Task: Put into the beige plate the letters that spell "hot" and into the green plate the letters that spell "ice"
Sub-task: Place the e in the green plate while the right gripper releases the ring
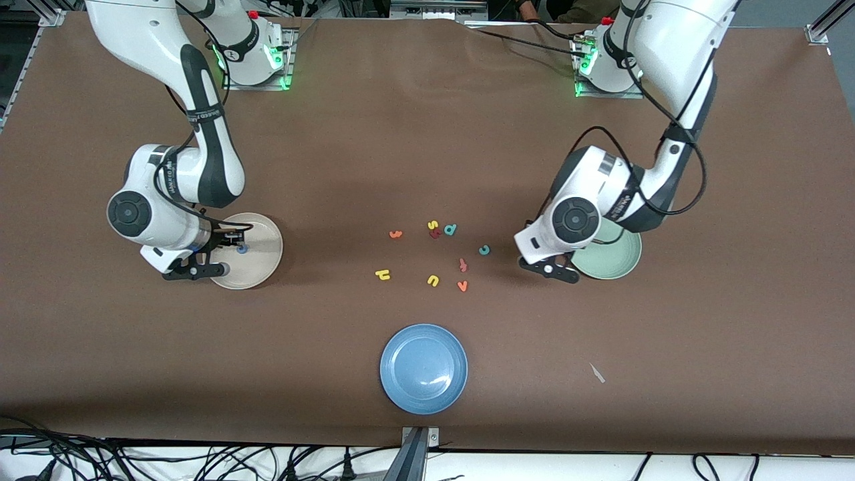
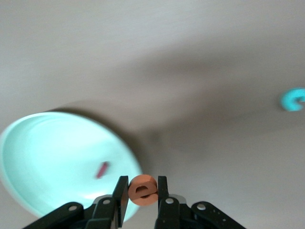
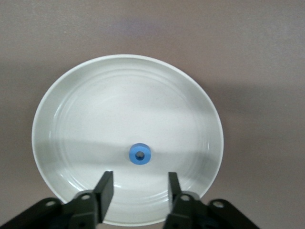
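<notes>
The left hand (image 2: pixel 143 193) pinches the orange foam "e" (image 2: pixel 143 189) beside the pale green plate (image 2: pixel 43 157). The right hand (image 3: pixel 138 191) hangs open over the cream-beige plate (image 3: pixel 86 109), where the blue foam "o" (image 3: pixel 140 154) lies.

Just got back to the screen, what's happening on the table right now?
Both arms are sorting foam letters into plates. The right claw hangs open over the beige plate, where the blue "o" already lies. The left claw is shut on the orange "e" at the edge of the green plate, which holds the dark red "i". The teal "c", yellow "h" and the other letters lie loose mid-table. The blue plate sits nearest the camera.
</notes>
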Action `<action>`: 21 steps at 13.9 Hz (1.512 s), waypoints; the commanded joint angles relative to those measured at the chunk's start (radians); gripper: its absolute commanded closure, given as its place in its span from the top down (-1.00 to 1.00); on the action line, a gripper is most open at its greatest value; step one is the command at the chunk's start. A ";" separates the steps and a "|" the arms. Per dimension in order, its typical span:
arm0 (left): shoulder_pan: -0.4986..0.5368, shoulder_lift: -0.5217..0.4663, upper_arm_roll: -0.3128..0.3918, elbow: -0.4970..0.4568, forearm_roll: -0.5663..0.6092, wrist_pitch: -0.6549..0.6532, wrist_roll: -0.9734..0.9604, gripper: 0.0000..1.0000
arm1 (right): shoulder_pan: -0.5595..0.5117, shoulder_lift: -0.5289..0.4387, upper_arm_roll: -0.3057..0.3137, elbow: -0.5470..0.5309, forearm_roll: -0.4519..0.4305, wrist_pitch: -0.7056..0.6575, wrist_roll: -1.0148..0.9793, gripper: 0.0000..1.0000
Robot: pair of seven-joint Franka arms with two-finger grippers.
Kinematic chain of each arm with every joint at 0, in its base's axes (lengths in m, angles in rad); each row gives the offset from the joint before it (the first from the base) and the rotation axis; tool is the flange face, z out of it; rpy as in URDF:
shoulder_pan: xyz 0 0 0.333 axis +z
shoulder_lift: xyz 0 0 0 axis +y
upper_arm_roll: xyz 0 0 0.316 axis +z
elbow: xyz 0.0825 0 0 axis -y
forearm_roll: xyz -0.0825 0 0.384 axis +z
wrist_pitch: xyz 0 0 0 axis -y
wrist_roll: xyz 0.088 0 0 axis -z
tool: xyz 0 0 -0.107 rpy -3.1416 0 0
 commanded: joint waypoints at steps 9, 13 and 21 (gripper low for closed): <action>0.093 0.040 -0.017 -0.049 0.045 0.012 -0.015 1.00 | 0.189 0.031 0.058 0.103 0.096 0.008 0.451 1.00; 0.069 0.049 -0.095 0.028 -0.033 0.022 -0.020 1.00 | 0.217 0.067 0.137 0.192 0.096 0.009 0.699 1.00; -0.060 0.142 -0.094 0.171 -0.110 0.094 -0.155 1.00 | 0.319 0.126 0.165 0.196 0.099 0.083 1.137 1.00</action>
